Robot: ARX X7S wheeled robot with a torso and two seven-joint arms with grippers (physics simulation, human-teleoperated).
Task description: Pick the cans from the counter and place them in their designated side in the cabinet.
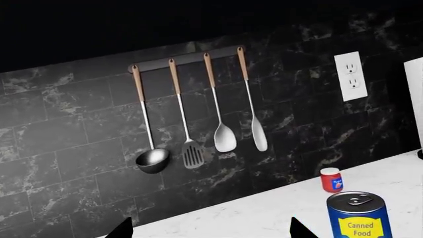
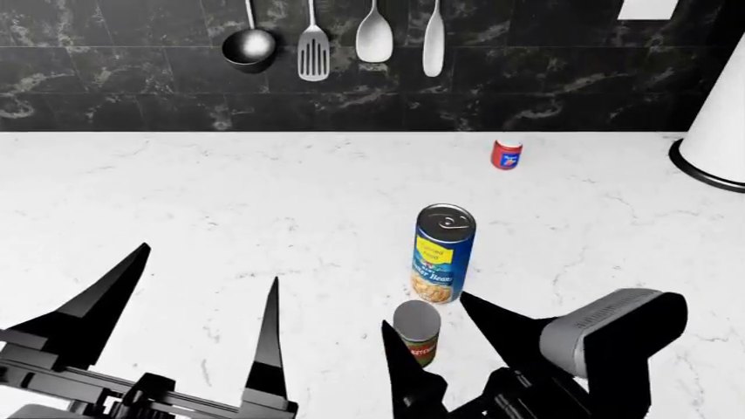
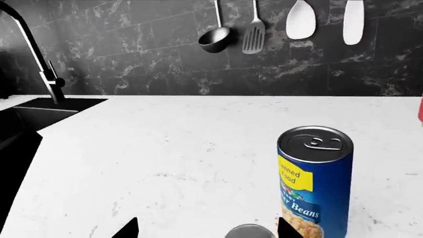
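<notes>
On the white marble counter [image 2: 233, 192] a tall blue can with a yellow label [image 2: 442, 253] stands upright at centre right. A short green can with a red label [image 2: 417, 336] stands just in front of it. A tiny red can [image 2: 505, 154] stands near the black wall. My right gripper [image 2: 427, 311] is open, its fingers either side of the green can and apart from it. In the right wrist view the green can's top [image 3: 250, 232] sits between the tips [image 3: 207, 228], next to the blue can [image 3: 314, 183]. My left gripper [image 2: 209, 266] is open and empty over bare counter. The cabinet is out of view.
A white paper-towel roll on a black base [image 2: 716, 131] stands at the far right. Several utensils [image 2: 312, 44] hang on the black tiled wall. A black sink [image 3: 26, 114] with a faucet [image 3: 33, 49] lies to the left. The left wrist view shows the blue can [image 1: 360, 218], the red can [image 1: 331, 179] and an outlet [image 1: 350, 77].
</notes>
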